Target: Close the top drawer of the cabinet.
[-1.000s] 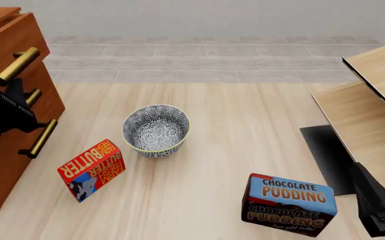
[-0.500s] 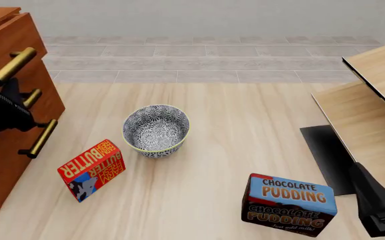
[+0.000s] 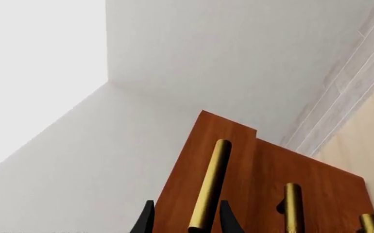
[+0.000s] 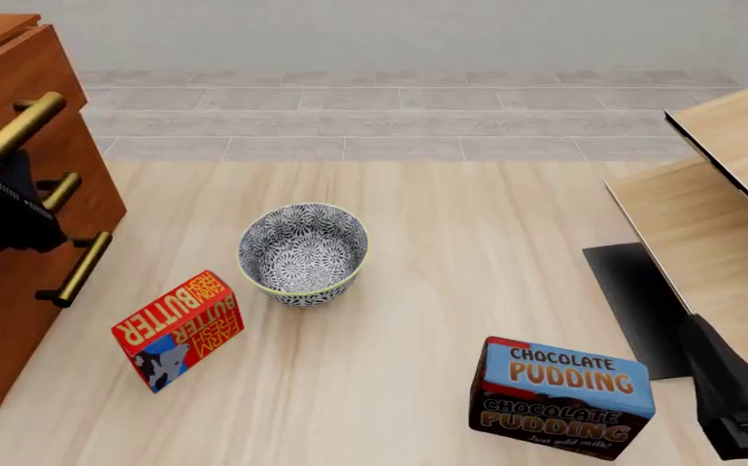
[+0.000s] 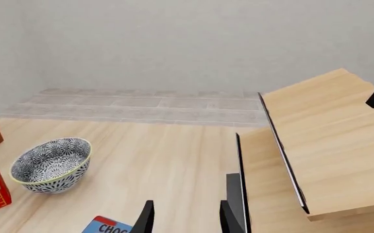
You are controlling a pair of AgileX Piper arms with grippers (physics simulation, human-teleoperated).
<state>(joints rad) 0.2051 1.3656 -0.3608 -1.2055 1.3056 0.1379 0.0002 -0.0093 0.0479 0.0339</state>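
Pressing at far-left table edge: left gripper (image 3: 183,222), black fingers (image 3: 146,221) spread either side of brass handle (image 3: 210,187) of top drawer (image 4: 17,83); handle sits between the tips, contact not confirmable, no clamp visible. Placement judged as a push point: straddling the bar keeps the fingers centred on the drawer front while driving it inward.

Top drawer: uppermost front of cabinet (image 4: 31,243), at far-left edge of table (image 4: 478,252); front appears nearly flush with the two fronts below, so closure judged near complete, final seating not confirmable from these views.

Lower handles (image 4: 79,270): two further brass bars on same cabinet, untouched.

Right gripper (image 5: 185,217): parked low at near-right corner, fingers parted, holding nothing; judged idle, kept clear of the work.

Bowl (image 4: 303,252): patterned black-and-white, yellowish rim, upright, mid-table, empty as far as visible.

Butter box (image 4: 180,328): red and yellow, tilted, near-left of bowl, apart from it; legible "BUTTER", smaller wording partly readable as "FARM".

Pudding box (image 4: 562,396): near edge, right of centre; legible "CHOCOLATE PUDDING" on blue top and again on dark front; fine line beneath too small to read with certainty.

Pale wood panels (image 4: 724,204): stacked at right edge, unmarked.
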